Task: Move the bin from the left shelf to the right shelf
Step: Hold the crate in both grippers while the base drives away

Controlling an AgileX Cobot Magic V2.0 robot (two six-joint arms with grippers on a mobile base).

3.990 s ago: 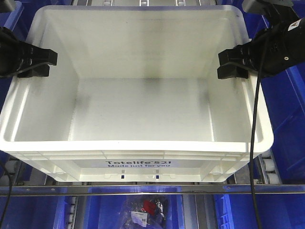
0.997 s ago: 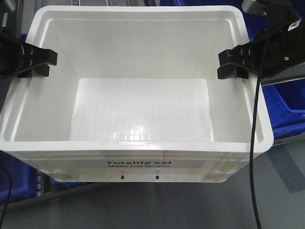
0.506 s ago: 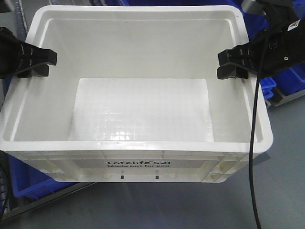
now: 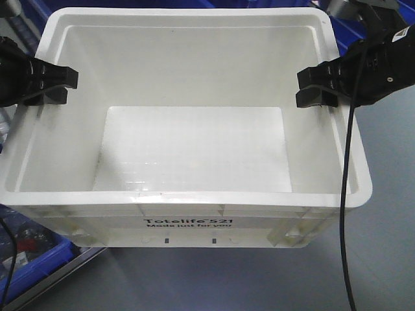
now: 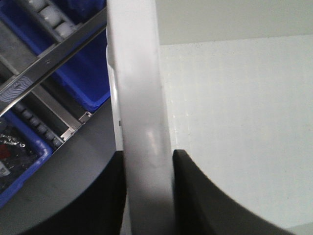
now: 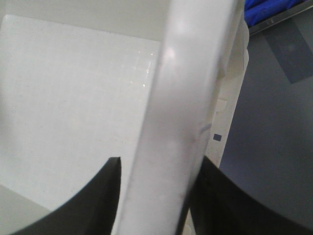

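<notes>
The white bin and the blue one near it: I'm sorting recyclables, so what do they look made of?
White bin: apparently moulded plastic, smooth semi-gloss; light glares off its floor, and the rim is ribbed. Blue bin: likely plastic too, slightly glossy, with uniform colour and a rounded corner.

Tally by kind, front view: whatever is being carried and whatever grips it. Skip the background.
White tote: 1
Black hands clamped on its side walls: 2 (left hand, right hand)
Total: 3
</notes>
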